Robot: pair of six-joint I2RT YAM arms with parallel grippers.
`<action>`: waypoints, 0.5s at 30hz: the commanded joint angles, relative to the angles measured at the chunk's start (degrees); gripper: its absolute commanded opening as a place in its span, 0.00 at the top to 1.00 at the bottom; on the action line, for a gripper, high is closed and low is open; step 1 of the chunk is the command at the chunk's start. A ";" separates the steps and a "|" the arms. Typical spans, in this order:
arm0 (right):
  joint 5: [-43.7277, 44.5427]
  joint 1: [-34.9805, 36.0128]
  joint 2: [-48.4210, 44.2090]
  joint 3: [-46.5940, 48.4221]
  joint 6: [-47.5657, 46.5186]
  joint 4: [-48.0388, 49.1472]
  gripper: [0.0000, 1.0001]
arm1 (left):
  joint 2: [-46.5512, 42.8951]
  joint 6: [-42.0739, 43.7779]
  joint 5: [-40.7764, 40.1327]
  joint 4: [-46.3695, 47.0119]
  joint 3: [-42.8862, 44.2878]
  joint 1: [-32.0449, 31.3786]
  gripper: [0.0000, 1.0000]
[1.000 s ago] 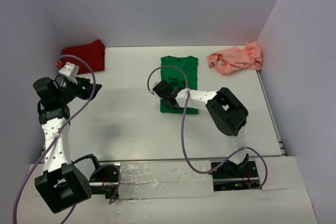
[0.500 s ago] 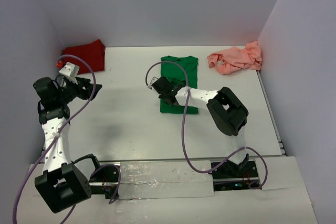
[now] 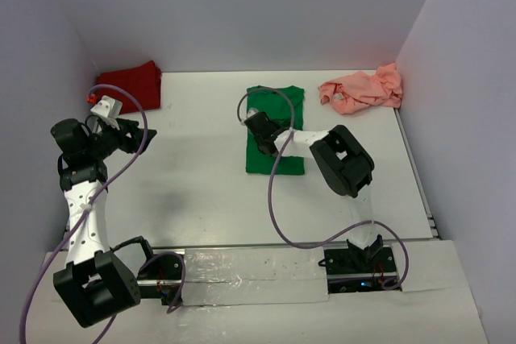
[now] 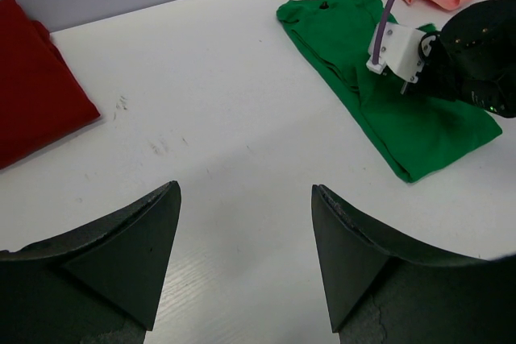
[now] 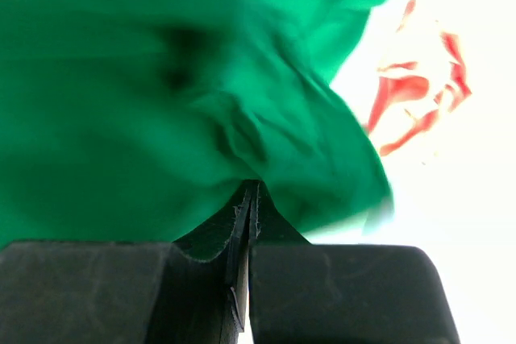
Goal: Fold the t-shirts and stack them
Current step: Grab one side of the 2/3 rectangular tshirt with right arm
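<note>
White desk (image 3: 201, 191) carries three shirts. We see the green shirt (image 3: 282, 163) as a long strip running from the far edge toward the near one, neck far, partly hidden by the right tool (image 5: 247, 192), closed tight against the cloth; blur hides whether it pinches any. Left tool (image 4: 244, 199) gapes empty by the left edge. Red shirt (image 3: 133, 84) sits in the far left corner, pink shirt (image 3: 363, 90) far right.

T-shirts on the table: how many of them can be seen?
3: the dark red t-shirt, folded, far left corner; the green t-shirt, flat in the middle; the pink t-shirt, crumpled, far right. No other shirt shows.
</note>
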 commanded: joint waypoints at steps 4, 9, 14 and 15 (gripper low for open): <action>11.03 -2.00 2.30 -2.38 -11.01 20.47 1.00 | -0.88 0.90 1.23 0.18 -0.19 0.25 0.25; 14.03 -2.18 3.89 -5.90 -19.29 34.12 1.00 | -0.35 0.99 1.32 0.27 -0.28 0.17 0.25; 10.63 -2.18 1.80 -6.96 -18.11 38.11 1.00 | 0.00 0.90 1.41 0.27 -0.19 0.17 0.25; 7.73 -2.18 0.22 -6.09 -14.77 33.31 1.00 | 0.00 0.99 1.58 0.27 -0.19 0.17 0.25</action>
